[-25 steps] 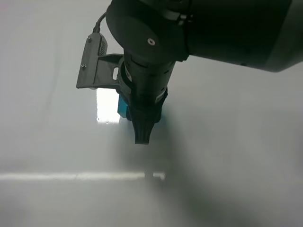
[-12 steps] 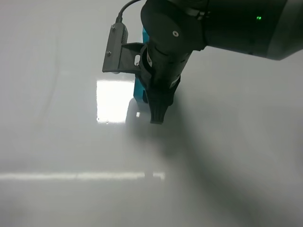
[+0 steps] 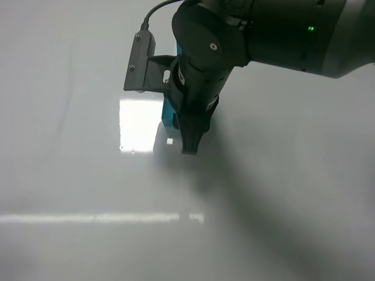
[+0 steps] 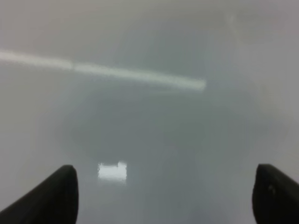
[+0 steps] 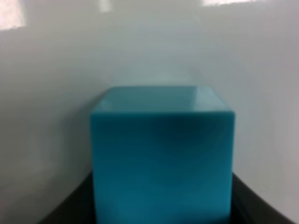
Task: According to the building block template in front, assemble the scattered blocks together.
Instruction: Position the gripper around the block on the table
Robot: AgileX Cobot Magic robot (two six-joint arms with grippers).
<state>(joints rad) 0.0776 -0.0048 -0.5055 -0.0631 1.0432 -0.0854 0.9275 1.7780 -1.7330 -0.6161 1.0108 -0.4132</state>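
My right gripper [image 3: 187, 139] reaches in from the upper right of the exterior view and points down at the table. It is shut on the cyan-blue cube [image 3: 169, 115], which shows only as a sliver beside the dark fingers. In the right wrist view the cube [image 5: 161, 154] fills the middle, with dark fingers [image 5: 70, 210] on both sides. My left gripper [image 4: 163, 196] is open and empty over bare table, and it shows only in the left wrist view. The teal-green cube and the two-colour template are out of view.
The grey glossy table [image 3: 70, 175] carries a bright square reflection [image 3: 139, 126] beside the right gripper and a light streak [image 3: 94, 218] nearer the front. The right arm's dark body [image 3: 281, 29] covers the upper right of the exterior view.
My right gripper has moved toward the far side and to the right with the cyan-blue cube in it, then stayed almost still over the last half second.
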